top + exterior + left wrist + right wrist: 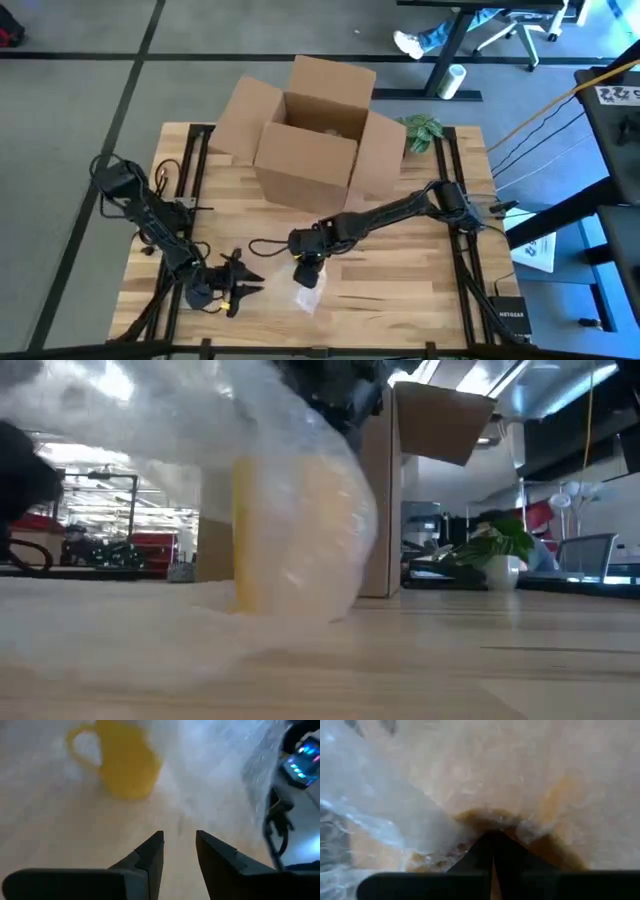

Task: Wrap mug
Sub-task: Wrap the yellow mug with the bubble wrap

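Plainly, the yellow mug stands under loose bubble wrap, in front of the cardboard box. Right gripper pinches the wrap shut; draw it snug. Left gripper, beside the mug, is slightly open and empty.

We think this is an office that is also used as a robot lab. We see a wooden table standing on a grey concrete floor. Behind it are a desk and a rolling office chair, and a person's shoe pokes out by the desk. Across the room we see long ceiling lights and another chair, and a potted plant is at the table's back edge. An orange cable hangs in the air.
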You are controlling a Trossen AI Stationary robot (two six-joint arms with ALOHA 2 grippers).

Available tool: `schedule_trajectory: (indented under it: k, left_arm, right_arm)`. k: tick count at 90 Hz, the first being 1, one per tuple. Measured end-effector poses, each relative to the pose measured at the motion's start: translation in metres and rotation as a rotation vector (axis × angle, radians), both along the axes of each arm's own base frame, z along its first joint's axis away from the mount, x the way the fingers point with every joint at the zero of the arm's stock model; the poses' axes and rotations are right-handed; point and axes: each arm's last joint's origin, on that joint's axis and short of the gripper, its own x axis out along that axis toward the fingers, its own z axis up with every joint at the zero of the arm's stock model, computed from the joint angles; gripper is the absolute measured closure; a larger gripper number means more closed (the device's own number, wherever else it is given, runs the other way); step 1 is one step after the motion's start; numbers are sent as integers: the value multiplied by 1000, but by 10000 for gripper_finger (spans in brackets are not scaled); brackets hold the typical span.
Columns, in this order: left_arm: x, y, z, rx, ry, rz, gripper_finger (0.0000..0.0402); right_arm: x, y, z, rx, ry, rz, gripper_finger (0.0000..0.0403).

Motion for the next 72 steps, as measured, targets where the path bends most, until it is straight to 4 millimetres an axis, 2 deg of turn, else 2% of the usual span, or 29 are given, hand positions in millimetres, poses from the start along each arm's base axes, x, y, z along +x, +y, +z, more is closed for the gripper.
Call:
schedule_trajectory:
  k: [13, 24, 43, 58, 72]
  left_arm:
    - [18, 10, 0, 35, -39, 44, 304]
    - [28, 16, 7, 33, -106, 65, 304]
    - [40, 6, 31, 74, -217, 32, 304]
    - [51, 6, 36, 142, -171, 28, 304]
    - [60, 14, 31, 107, -93, -27, 304]
  right_arm:
    - [3, -2, 3, -4, -17, -10, 403]
    - [4, -1, 3, 4, -28, -6, 403]
    - [1, 13, 4, 13, -28, 16, 403]
    - [-2, 23, 4, 43, -11, -2, 403]
    - [-9, 30, 11, 76, 22, -30, 403]
